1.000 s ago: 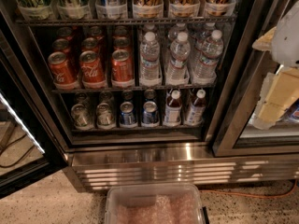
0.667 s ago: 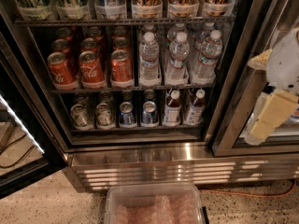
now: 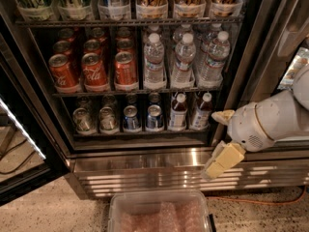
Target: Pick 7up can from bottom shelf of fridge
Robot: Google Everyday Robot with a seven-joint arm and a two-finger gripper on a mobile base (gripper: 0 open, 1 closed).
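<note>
The fridge stands open in front of me. On its bottom shelf two silvery pale-green 7up cans stand at the left front, with more like them dim behind. Blue-sided cans stand right of them, then two small bottles. My gripper is on a white arm at the right, in front of the fridge's right frame at bottom-shelf height. Its cream fingers stand apart and hold nothing. It is well right of the 7up cans.
Red Coca-Cola cans and water bottles fill the shelf above, tall cans the top rack. The open glass door is at the left, a neighbouring cooler at the right. A clear plastic bin sits on the floor below.
The arm has come down and to the left from the right edge, and the gripper now sits by the fridge's lower right frame. The cans have not moved.
</note>
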